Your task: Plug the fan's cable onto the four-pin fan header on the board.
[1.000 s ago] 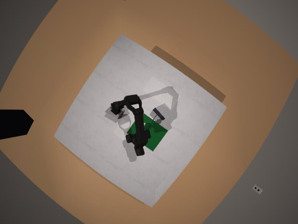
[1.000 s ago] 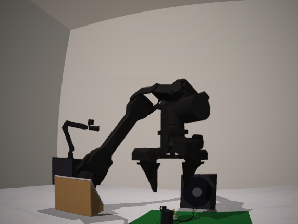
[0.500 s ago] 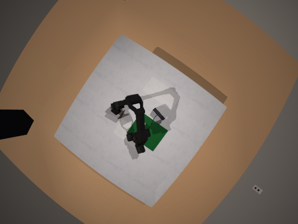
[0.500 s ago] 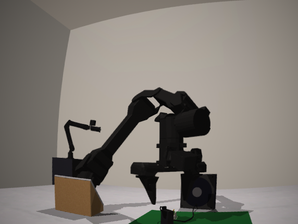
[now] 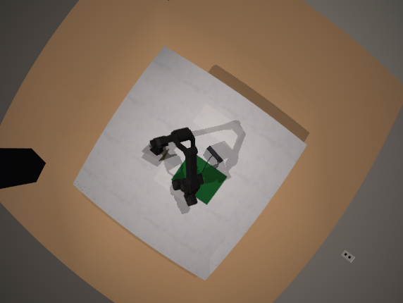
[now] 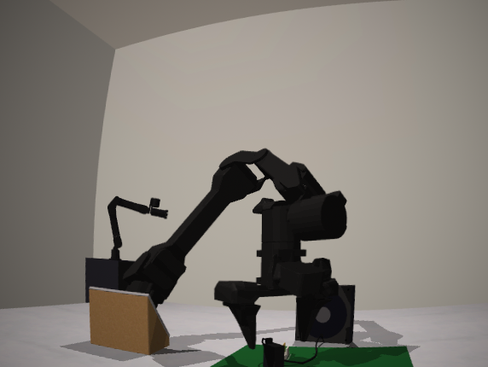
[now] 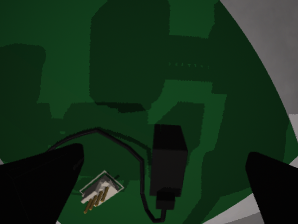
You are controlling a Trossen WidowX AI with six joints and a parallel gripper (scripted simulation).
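The fan plug [image 7: 168, 172] [image 6: 274, 355] is a black block beside the header, not on it. Its thin black cable [image 7: 142, 175] [image 6: 316, 352] loops beside it. The white header [image 7: 102, 191] [image 6: 286, 351] has brass pins showing bare, left of the plug in the wrist view. Both are over the green board [image 7: 60, 80] [image 6: 363, 355] [image 5: 211, 192]. My gripper [image 7: 167, 159] [image 6: 277, 343] is wide open, with its fingers low on either side of the plug and gripping nothing. In the top view the arm hides the fingertips, plug and header.
The square black fan [image 6: 347, 311] [image 5: 214, 154] stands upright behind the board, joined to the cable. A tan wedge-shaped block [image 6: 119, 320] stands by the arm's lower end. A small dark arm [image 6: 114, 219] on a dark box [image 6: 101, 273] is farther back.
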